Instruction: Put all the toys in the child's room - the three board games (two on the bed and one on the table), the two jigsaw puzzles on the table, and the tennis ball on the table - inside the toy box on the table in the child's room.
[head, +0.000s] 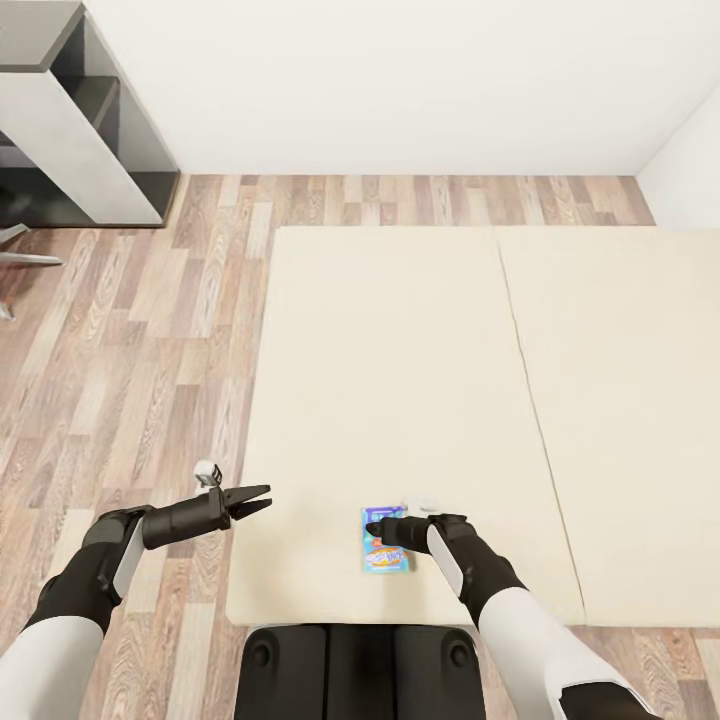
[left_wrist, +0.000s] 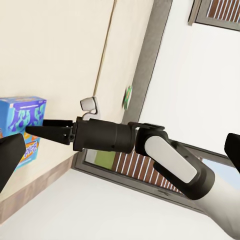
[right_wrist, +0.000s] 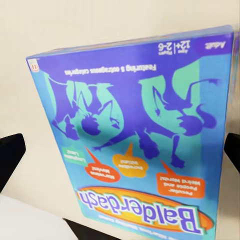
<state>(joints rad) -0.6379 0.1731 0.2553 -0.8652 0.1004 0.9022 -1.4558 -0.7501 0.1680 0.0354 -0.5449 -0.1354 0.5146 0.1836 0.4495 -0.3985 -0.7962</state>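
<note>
- head view: wide low bed (head: 400, 380) with two plain beige mattress pads side by side, on pale wood-plank flooring (head: 130, 350); small flat blue card board game box (head: 384, 540) lying flat near the front edge of the left-hand pad.
- same view: right gripper (head: 375, 528) low over the box's upper half, black fingers pointing across it toward the left arm; cannot tell finger spread from here.
- same view: left gripper (head: 258, 498) hanging over the bed's left edge, well apart from the box, two dark fingers splayed apart with nothing between them.
- same view: grey-and-white desk side section (head: 70, 120) at the far left against the white wall (head: 400, 80).
- left wrist view: right arm stretched over the beige pad, tapered fingers (left_wrist: 47, 129) reaching just onto the blue box (left_wrist: 22, 127); grey bed frame (left_wrist: 150, 65) running beside the mattress.
- right wrist view: blue box (right_wrist: 135, 135) printed "balderdash" lying on the beige pad, close under the camera; dark fingertips (right_wrist: 10, 155) at both edges of the picture, set wide, either side of the box, contact not clear.
</note>
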